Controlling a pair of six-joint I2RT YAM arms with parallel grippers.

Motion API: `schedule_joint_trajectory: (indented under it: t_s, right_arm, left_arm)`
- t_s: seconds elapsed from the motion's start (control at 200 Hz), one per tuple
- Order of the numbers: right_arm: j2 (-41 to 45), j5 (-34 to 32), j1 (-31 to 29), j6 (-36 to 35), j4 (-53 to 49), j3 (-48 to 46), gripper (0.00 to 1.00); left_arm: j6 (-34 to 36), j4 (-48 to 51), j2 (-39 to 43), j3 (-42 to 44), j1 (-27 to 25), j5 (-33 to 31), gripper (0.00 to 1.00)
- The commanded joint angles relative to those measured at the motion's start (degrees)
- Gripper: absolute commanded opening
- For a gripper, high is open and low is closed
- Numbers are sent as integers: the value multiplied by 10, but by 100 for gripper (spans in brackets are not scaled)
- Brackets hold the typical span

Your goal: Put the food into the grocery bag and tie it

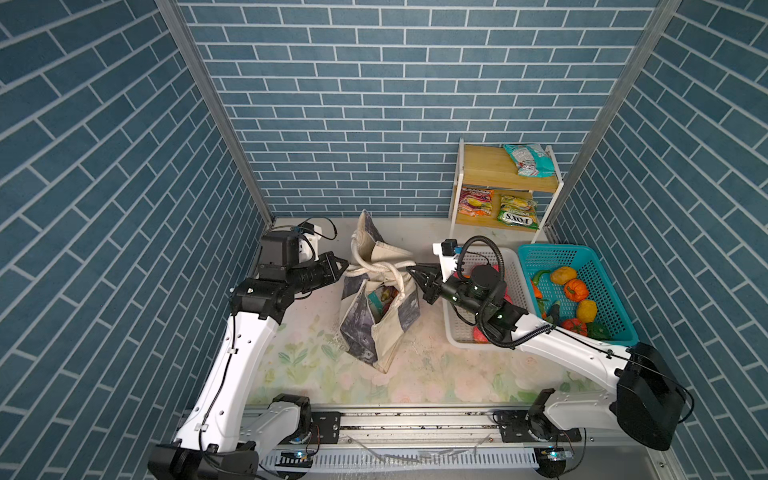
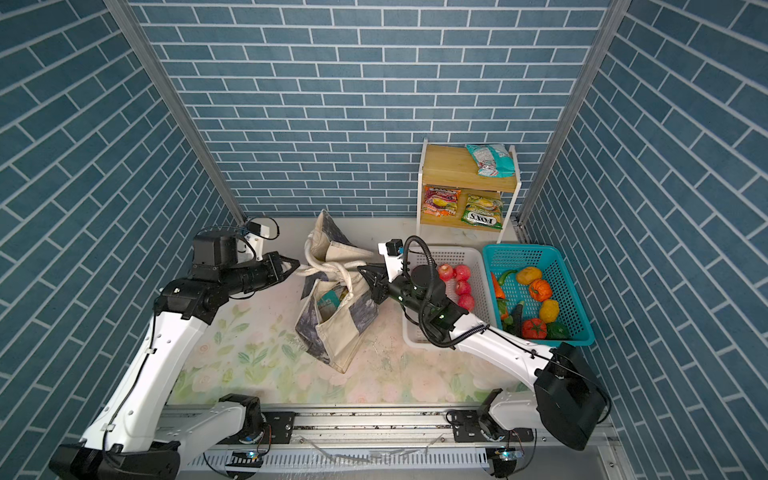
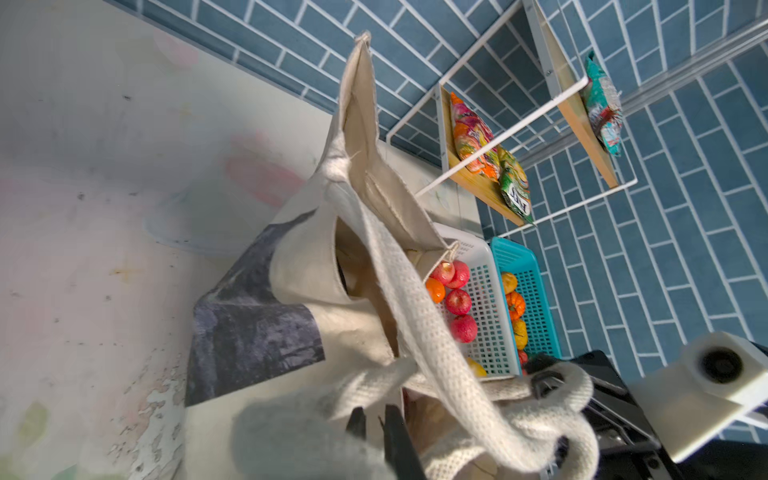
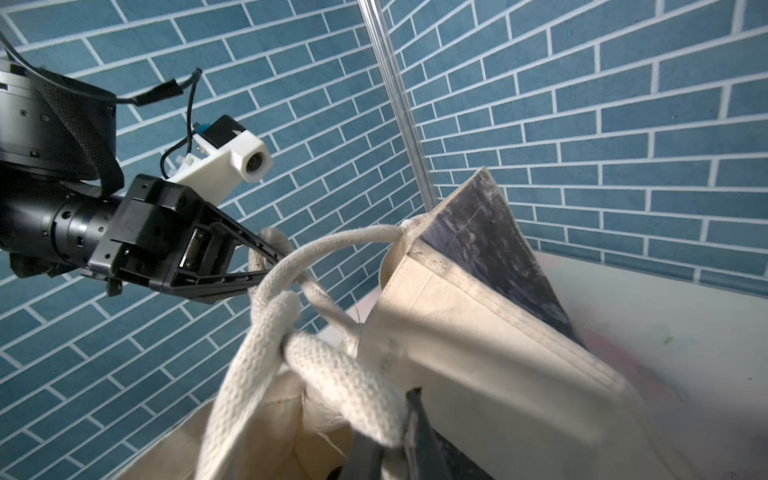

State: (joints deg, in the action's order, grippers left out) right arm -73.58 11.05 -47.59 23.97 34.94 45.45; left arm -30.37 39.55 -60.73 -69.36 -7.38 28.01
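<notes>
Left hand: jaws together, clamped on one end of the cream handles, at 9 o'clock from the point where the handles cross. Right hand: jaws together, clamped on the opposite end, at 3 o'clock from the crossing. In both top views the two hands face each other across the grocery bag, with the handles drawn out sideways between them.

Handle condition: the right wrist view shows the two handles wrapped once around each other. One loop is pinched at the tips of the left hand.

Bag location: centre of the counter, slightly toward 12 o'clock. One corner of the bag peaks upward on the 12 o'clock side. The mouth gapes open below the crossing. A teal packet is visible inside, with a reddish item beside it that cannot be identified.

Surrounding items:
- White basket, at 3 o'clock from the bag, under the right arm, holds red apples.
- Teal basket, touching the white basket on its 3 o'clock side, holds mixed produce.
- Shelf rack, at 1 o'clock, carries a teal snack packet on top and two coloured packets on the lower shelf.
</notes>
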Motion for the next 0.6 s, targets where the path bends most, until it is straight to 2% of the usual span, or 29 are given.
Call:
schedule_joint_trajectory:
  t_s: [0.0, 0.235, 0.41, 0.595]
  right_arm:
    - [51, -109, 29, 22, 82, -21, 0]
    - [124, -235, 99, 85, 174, -142, 0]
    - [187, -307, 154, 103, 162, -208, 0]
    - [228, -345, 175, 91, 104, -222, 0]
  left_arm:
    - [29, 55, 15, 0, 35, -130, 0]
    - [35, 57, 11, 21, 88, -240, 0]
    - [17, 22, 18, 68, 145, -244, 0]
    - [3, 3, 27, 95, 207, -217, 0]
